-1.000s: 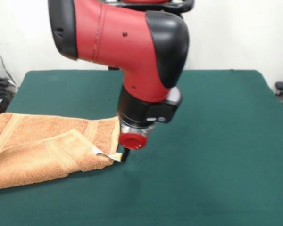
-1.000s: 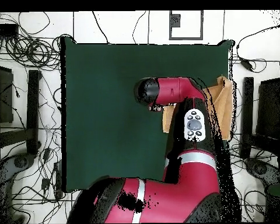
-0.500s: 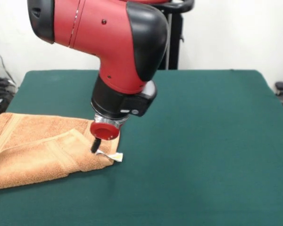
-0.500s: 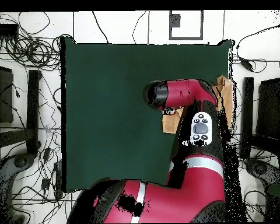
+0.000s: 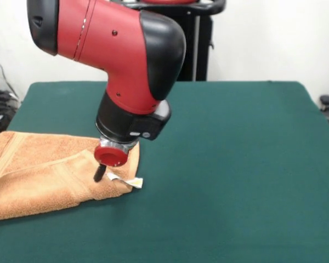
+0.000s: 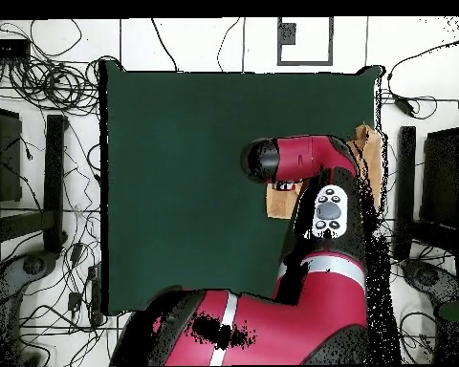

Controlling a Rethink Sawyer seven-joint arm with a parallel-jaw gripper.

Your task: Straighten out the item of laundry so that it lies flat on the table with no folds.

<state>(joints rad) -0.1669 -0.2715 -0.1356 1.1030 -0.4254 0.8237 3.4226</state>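
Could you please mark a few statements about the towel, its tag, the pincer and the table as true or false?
1. The towel lies fully flat with no folds. False: one layer is folded over another.
2. The pincer is down at the towel's folded corner. True.
3. A small white tag sticks out at that corner. True.
4. The towel sits in the middle of the table. False: it lies at one side edge.
5. The table top is bright red. False: it is dark green.

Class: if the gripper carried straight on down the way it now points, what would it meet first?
Most likely the folded towel: the gripper points down at its upper layer near the white tag, though whether it already touches is unclear.
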